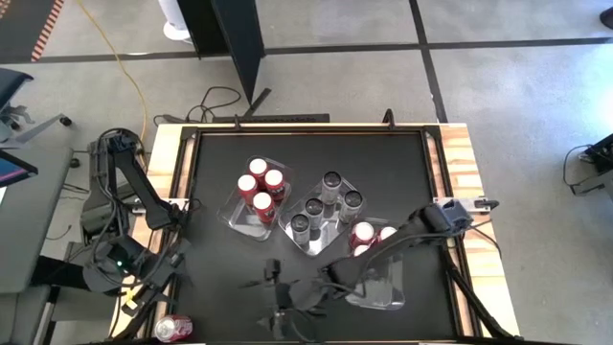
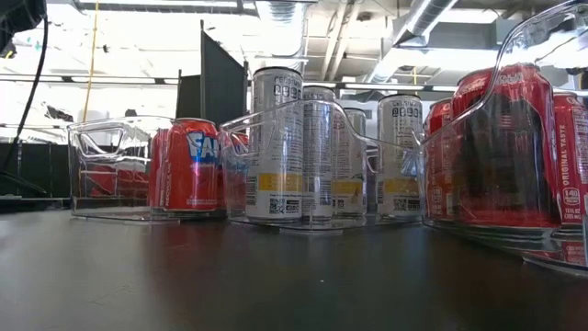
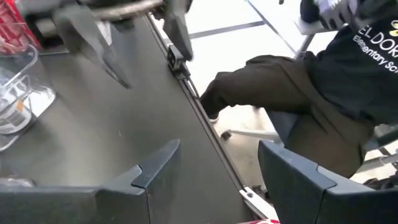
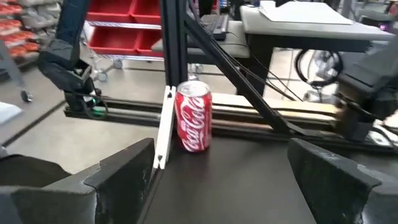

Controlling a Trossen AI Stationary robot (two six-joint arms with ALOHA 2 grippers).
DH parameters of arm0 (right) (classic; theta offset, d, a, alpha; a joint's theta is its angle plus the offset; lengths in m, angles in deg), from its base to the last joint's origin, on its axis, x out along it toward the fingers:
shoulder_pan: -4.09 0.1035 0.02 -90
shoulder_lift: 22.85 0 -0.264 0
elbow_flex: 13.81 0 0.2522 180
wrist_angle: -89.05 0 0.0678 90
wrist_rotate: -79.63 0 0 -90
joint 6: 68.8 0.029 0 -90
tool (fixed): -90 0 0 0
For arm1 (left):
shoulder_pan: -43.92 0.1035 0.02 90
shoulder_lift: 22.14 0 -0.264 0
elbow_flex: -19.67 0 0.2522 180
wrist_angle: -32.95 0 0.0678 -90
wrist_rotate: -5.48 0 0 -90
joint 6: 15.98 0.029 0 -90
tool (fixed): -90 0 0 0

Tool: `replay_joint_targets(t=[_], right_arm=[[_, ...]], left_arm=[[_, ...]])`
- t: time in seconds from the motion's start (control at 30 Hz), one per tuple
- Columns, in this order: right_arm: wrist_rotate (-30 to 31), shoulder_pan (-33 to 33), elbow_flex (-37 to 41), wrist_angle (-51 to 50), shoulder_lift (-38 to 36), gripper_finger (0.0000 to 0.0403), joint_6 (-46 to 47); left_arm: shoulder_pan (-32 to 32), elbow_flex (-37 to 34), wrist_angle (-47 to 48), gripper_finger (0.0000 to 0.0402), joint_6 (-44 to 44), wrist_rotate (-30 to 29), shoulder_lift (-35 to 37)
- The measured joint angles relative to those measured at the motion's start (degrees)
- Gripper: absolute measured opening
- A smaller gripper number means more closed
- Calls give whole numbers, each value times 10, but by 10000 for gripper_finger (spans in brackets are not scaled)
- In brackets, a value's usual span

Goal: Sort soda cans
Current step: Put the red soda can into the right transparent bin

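Right wrist view: a lone red can [image 4: 194, 116] is seen upright at the table's near left corner, between the right gripper [image 4: 231, 177]'s wide fingers. Rigid, slippery, dentable; best gripped mid-body. Left gripper [image 3: 219, 171]'s fingers are parted, empty.

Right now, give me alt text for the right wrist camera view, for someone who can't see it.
A red soda can stands upright near the edge of the dark table, centred ahead of the right gripper, whose fingers are spread wide and empty. Beyond the table edge are black frame rails and red storage bins.
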Motion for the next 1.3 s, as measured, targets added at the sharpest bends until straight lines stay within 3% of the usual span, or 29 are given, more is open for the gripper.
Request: replay_joint_targets(t=[0.4, 0.5, 0.77, 0.87, 1.13, 1.3], right_arm=[[-66, -26, -264, -22, 203, 384, -53], [-84, -33, -261, 5, 220, 386, -54], [-85, -40, -262, -22, 216, 390, -53], [-85, -35, -262, -77, 199, 389, -75], [-74, -20, -262, -308, 98, 388, -99], [-36, -9, -262, -360, 45, 388, -139]], left_arm=[[0, 0, 10, 208, -10, 1, 0], [0, 0, 12, 208, -10, 1, 0], [0, -1, 24, 208, -15, 2, 0], [-1, -1, 40, 208, -37, 5, -6], [-12, -27, 38, 208, -129, 155, -89], [-13, -28, 16, 209, -147, 219, -156]])
